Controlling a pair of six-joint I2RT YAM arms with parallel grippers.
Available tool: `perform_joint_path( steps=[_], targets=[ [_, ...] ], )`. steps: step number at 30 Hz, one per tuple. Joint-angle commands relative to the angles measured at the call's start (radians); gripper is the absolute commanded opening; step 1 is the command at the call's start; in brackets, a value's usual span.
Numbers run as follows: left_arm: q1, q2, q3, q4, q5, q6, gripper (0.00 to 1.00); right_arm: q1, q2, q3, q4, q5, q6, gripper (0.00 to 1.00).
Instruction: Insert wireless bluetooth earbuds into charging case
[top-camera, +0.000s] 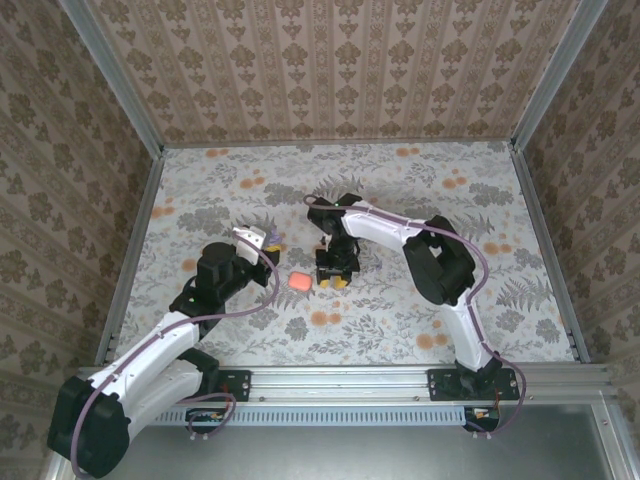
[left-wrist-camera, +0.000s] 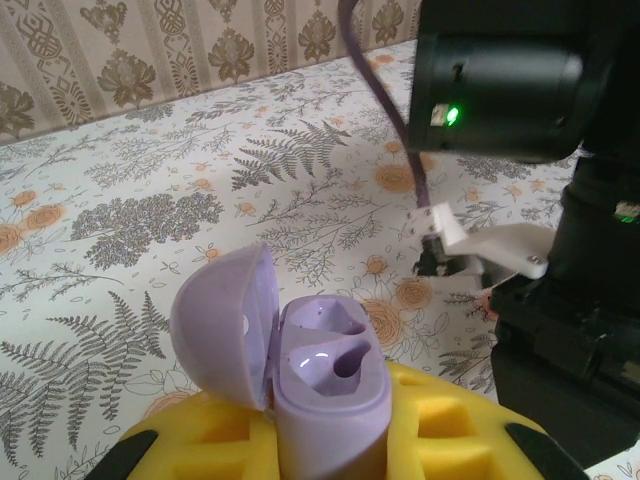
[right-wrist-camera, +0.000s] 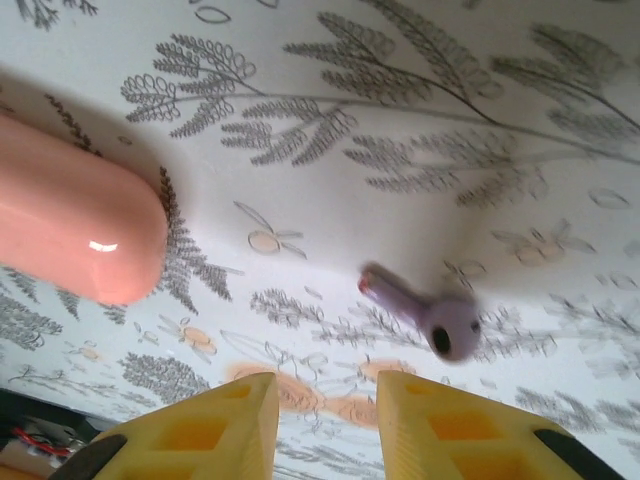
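Observation:
My left gripper (left-wrist-camera: 330, 445) is shut on the base of a lilac charging case (left-wrist-camera: 325, 375) and holds it upright. Its lid (left-wrist-camera: 225, 325) is swung open to the left, and both sockets are empty. From above, that case (top-camera: 268, 238) sits at the left gripper (top-camera: 262, 242), left of centre. A lilac earbud (right-wrist-camera: 425, 315), blurred, lies on the floral table just past my right gripper (right-wrist-camera: 328, 410), ahead of its right finger (right-wrist-camera: 460, 425). The right gripper (top-camera: 335, 272) points down at the table, open, with nothing between its yellow pads.
A closed coral-pink case (right-wrist-camera: 70, 235) lies on the table left of the right gripper, between the two grippers (top-camera: 298, 282). The right arm's black wrist (left-wrist-camera: 560, 300) stands close to the right of the held case. Metal rails (top-camera: 130, 250) edge the table.

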Motion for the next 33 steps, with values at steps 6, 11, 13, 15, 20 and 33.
perform_joint_path(
  steps=[6,11,13,15,20,33],
  targets=[
    [0.005,-0.017,0.003,-0.004,0.004,-0.016,0.15,-0.010,-0.275,-0.333,0.311,0.052,0.445,0.34],
    [0.007,-0.009,0.002,0.001,0.010,-0.015,0.15,-0.013,-0.279,-0.387,0.331,0.083,0.489,0.38],
    [0.007,-0.007,0.002,0.005,0.011,-0.013,0.16,-0.013,-0.263,-0.390,0.332,0.085,0.489,0.39],
    [0.008,-0.008,0.002,0.006,0.010,-0.015,0.16,-0.013,-0.248,-0.393,0.344,0.083,0.493,0.39],
    [0.008,-0.011,0.002,0.006,0.008,-0.016,0.15,-0.013,-0.215,-0.385,0.363,0.086,0.492,0.38],
    [0.009,-0.009,0.006,0.006,0.005,-0.012,0.16,-0.016,-0.168,-0.377,0.364,0.098,0.465,0.33]
  ],
)
